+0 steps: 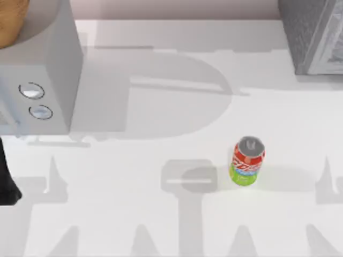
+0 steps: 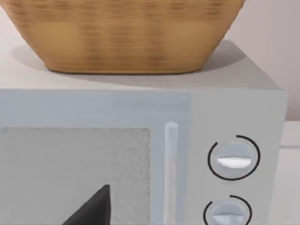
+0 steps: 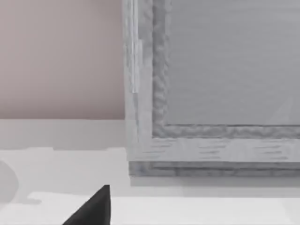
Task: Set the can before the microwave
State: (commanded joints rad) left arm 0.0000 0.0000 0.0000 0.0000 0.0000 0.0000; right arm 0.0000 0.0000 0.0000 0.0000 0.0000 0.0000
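Note:
The can (image 1: 247,161) stands upright on the white table, right of the middle, with a silver top, a red band and a lime-green base. The light grey microwave (image 1: 53,64) sits at the back left, its two round dials facing the table's front. The left wrist view looks straight at the microwave (image 2: 234,108) from close by, with a dark part of my left gripper (image 2: 93,208) low in the picture. A dark part of my left arm (image 1: 6,179) shows at the left edge, in front of the microwave. My right gripper (image 3: 93,208) shows as a dark tip, far from the can.
A woven basket (image 2: 126,33) rests on top of the microwave. A darker speckled grey box (image 1: 313,35) stands at the back right corner, and the right wrist view faces the box (image 3: 211,93). The white table (image 1: 161,107) lies bare between microwave and can.

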